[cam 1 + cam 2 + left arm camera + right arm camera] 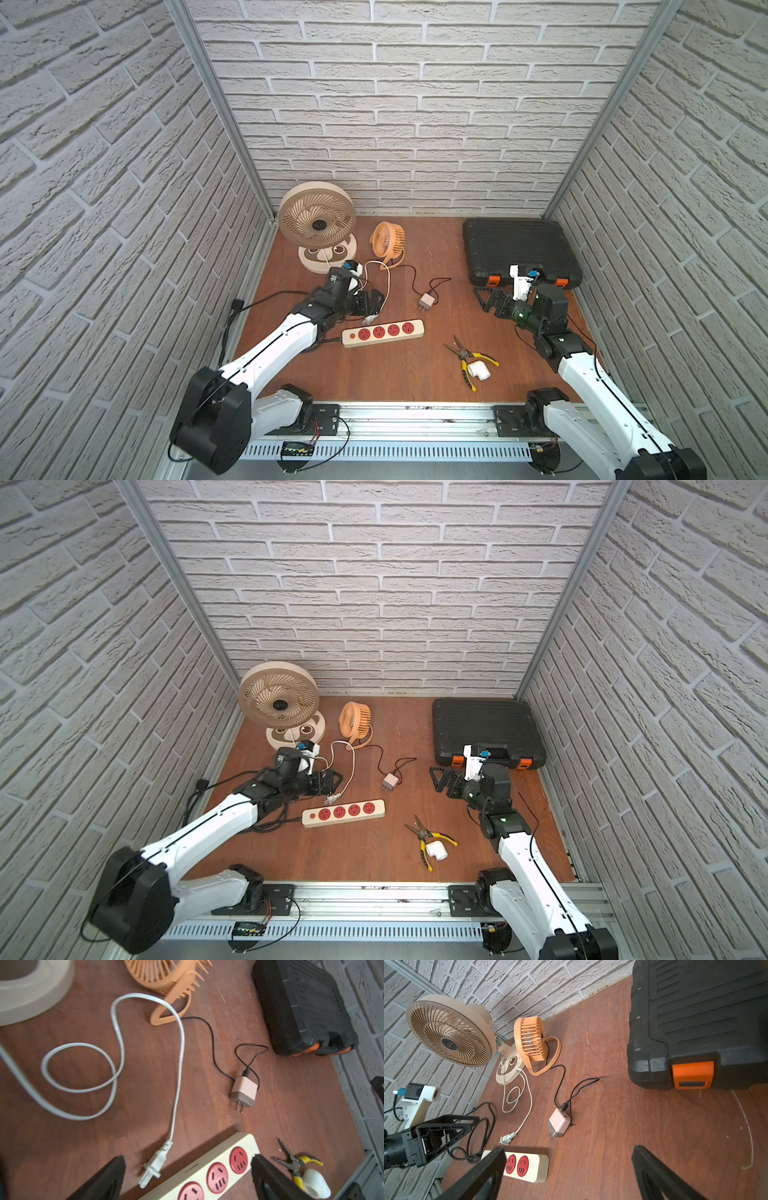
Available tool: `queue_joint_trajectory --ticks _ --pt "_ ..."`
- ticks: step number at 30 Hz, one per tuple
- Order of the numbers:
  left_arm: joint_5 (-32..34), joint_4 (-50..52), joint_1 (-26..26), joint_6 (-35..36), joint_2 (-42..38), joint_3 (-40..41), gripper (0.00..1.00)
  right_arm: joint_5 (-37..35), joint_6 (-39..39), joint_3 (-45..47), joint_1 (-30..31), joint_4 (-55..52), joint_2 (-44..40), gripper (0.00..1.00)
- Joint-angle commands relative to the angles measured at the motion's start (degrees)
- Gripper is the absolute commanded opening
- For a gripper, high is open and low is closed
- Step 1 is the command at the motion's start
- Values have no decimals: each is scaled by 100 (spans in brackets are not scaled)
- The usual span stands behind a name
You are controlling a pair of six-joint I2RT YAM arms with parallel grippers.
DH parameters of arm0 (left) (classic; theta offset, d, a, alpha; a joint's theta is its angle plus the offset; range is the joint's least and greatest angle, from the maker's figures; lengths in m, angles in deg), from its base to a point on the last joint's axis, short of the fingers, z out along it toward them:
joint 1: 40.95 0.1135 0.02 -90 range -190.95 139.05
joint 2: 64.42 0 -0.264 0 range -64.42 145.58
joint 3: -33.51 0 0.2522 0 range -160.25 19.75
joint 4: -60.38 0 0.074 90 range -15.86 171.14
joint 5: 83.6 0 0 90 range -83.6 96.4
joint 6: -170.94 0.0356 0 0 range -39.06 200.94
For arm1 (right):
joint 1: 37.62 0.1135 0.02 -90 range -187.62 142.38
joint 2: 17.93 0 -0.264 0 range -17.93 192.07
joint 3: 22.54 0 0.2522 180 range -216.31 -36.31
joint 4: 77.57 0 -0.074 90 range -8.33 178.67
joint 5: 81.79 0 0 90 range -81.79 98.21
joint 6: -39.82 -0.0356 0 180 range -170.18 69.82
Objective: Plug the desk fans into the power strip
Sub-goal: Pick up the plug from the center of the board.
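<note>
Left claw (188, 1158), spread and empty over the white plug (154, 1164) lying flat by the far edge of the strip (382, 332), left of mid-bench (415, 374), could skid off that thin plug, shove the strip or snag the looped cord (180, 1047); right claw (569, 1148) hangs spread too.

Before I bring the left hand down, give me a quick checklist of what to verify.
1. Left hand open: ok.
2. White plug lying free beside the power strip: ok.
3. All four sockets empty: ok.
4. Prongs aimed into a socket: not ok, plug lies flat.
5. Right hand open, away from the strip: ok.
6. Strip's button switched on: cannot tell.
</note>
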Motion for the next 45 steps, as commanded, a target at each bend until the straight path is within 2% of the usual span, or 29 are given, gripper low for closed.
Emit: queue_joint_trajectory --ticks 1,4,7,10,18,23,27,31,42,45 --pt "796 1776 -411 581 808 -845 98 92 -33 3 46 243 9 99" --pt "1156 2626 -731 815 1718 -1773 95 163 -42 -32 41 211 3 99" --pt "1579 3341 -917 1024 2505 -2566 83 200 -61 -39 42 195 -11 99" --pt "1795 3591 -946 1129 2946 -2919 71 220 -52 -59 47 153 -3 99" --pt "1288 3382 -624 1318 3392 -2976 53 284 -75 -74 50 143 80 99" --pt "1003 3294 -600 1440 3709 -3081 39 256 -78 -70 62 146 112 99" --pt "787 3163 -599 1472 3795 -3000 37 246 -81 -65 64 158 138 99" --pt "715 3087 -597 1501 3863 -2968 32 251 -86 -61 58 180 185 99" --pt "718 3027 -597 1514 3862 -2998 1 321 -96 -61 75 237 271 99" --pt "772 3020 -622 1493 3695 -2994 0 424 -115 -86 107 298 379 99"
